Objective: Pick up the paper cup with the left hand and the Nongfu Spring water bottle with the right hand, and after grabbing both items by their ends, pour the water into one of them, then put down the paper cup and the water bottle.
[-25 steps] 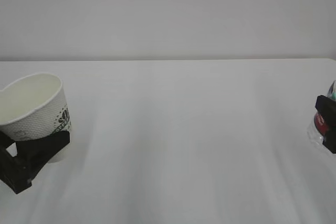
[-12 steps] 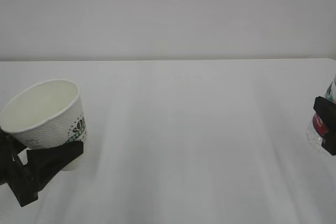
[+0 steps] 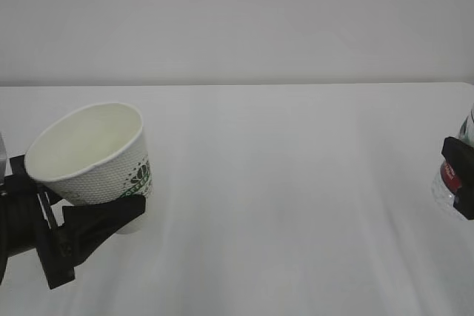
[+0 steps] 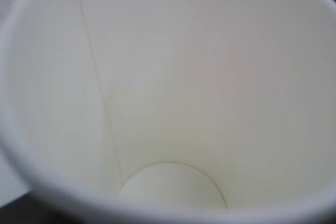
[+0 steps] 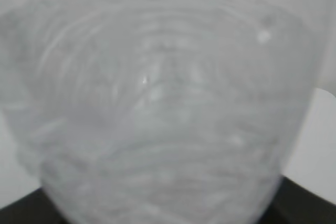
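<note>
The white paper cup (image 3: 96, 157) with green print hangs tilted above the table at the left, its mouth turned up and to the left. My left gripper (image 3: 111, 216) is shut on the cup's lower end. The left wrist view looks straight into the cup (image 4: 173, 93); its bottom shows no water. At the right edge, the Nongfu Spring water bottle (image 3: 448, 177) shows only a strip of red label and clear plastic. My right gripper (image 3: 463, 175) is shut around it. The bottle's ribbed clear wall (image 5: 157, 103) fills the right wrist view. Water in it cannot be made out.
A white table (image 3: 296, 205) stretches between the two arms, and nothing else stands on it in view. A plain pale wall (image 3: 237, 20) closes the back. The bottle sits right at the frame's edge, so most of it is out of view.
My left gripper has carried the cup to the right and a little up, toward the table's middle. The right gripper and bottle have hardly moved.
</note>
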Robot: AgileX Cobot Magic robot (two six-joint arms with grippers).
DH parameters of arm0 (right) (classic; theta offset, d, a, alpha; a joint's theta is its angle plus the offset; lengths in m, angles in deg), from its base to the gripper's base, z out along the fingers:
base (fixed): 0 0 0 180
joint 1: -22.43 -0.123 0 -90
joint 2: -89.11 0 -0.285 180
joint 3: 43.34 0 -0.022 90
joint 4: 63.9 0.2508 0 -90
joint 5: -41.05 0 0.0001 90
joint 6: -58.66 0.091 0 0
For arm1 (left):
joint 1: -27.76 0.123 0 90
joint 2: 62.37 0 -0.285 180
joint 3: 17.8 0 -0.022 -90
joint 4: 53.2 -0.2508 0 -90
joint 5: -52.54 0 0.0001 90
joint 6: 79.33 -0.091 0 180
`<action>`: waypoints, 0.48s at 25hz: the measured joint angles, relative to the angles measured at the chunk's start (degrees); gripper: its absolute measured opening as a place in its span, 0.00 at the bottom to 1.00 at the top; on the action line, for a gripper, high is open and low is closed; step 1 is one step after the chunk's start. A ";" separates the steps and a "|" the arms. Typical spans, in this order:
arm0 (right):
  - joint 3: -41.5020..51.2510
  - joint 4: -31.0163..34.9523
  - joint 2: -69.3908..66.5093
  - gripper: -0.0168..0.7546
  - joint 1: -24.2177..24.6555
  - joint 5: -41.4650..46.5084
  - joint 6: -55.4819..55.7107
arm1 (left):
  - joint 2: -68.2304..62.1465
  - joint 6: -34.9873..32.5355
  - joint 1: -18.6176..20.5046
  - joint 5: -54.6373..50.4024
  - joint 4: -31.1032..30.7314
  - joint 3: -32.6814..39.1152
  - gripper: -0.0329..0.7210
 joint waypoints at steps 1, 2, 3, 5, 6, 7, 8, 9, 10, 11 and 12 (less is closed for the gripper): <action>0.00 0.00 0.00 0.61 0.00 0.00 0.00 | 0.00 0.27 -0.55 -0.26 -0.10 -0.50 0.73; 0.00 0.00 0.00 0.61 0.00 0.11 0.00 | 0.00 0.54 -1.14 -0.84 -0.10 -1.01 0.73; 0.00 0.00 0.00 0.61 0.00 0.21 0.00 | 0.00 0.81 -2.05 -1.77 -0.24 -1.67 0.73; 0.00 0.00 0.00 0.61 0.00 0.21 0.00 | 0.00 0.93 -3.37 -2.90 -0.45 -2.46 0.73; 0.00 0.00 0.00 0.61 0.00 0.21 0.00 | 0.00 1.02 -4.08 -3.22 -0.56 -2.89 0.73; 0.00 0.00 0.00 0.61 0.00 0.21 0.00 | 0.00 1.05 -4.63 -3.48 -0.64 -3.31 0.73; 0.00 0.00 0.00 0.61 0.00 0.21 0.00 | 0.00 1.05 -5.28 -3.79 -0.69 -3.66 0.73; 0.00 0.00 0.00 0.61 0.00 0.21 0.00 | 0.00 1.15 -5.66 -4.09 -0.79 -3.82 0.73; 0.00 0.00 0.00 0.61 0.00 0.21 0.00 | 0.00 1.15 -6.09 -4.17 -0.79 -4.07 0.73; 0.00 0.00 0.00 0.61 0.00 0.21 0.00 | 0.00 1.26 -6.48 -4.31 -0.79 -4.20 0.72; 0.00 0.00 0.00 0.61 0.00 0.21 0.00 | -0.10 1.38 -6.72 -4.41 -0.95 -4.44 0.72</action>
